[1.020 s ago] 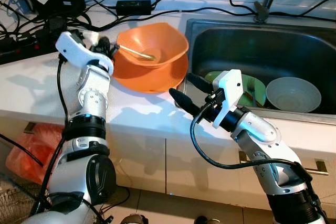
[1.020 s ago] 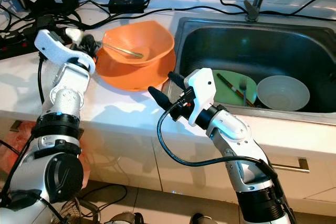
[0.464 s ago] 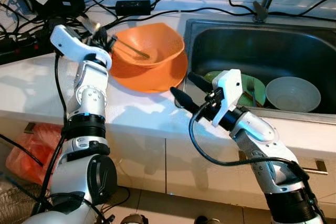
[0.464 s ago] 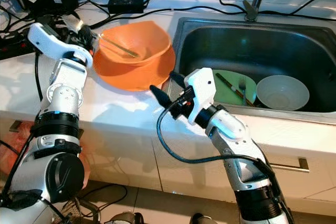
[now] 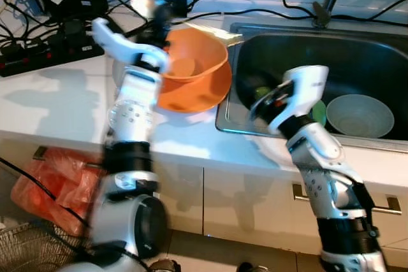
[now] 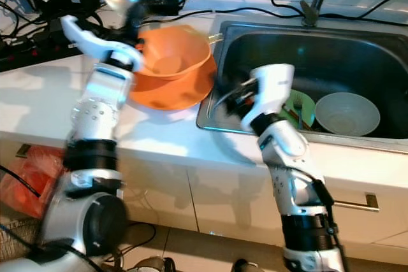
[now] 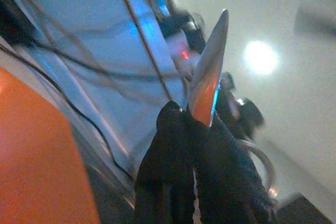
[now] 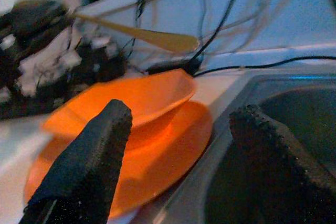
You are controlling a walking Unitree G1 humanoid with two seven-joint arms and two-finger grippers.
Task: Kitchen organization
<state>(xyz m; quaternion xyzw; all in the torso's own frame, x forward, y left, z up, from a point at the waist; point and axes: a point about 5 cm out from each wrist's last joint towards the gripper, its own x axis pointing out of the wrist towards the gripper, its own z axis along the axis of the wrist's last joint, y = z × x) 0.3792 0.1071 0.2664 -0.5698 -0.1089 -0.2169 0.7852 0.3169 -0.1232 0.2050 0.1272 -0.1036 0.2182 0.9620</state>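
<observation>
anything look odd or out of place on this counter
Yes. A tangle of black cables and power strips sprawls over the counter right beside the sink, an odd spot for electrics. The orange bowl sits tilted in the orange plate. The left claw holds a spoon in the air above them.

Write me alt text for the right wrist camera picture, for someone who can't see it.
Two black fingers of the open right end effector point toward an orange bowl stacked on an orange plate on a white counter. A spoon is held in the air above the bowl. The steel sink edge sits beside the plate, and black cables run along the wall behind.
</observation>
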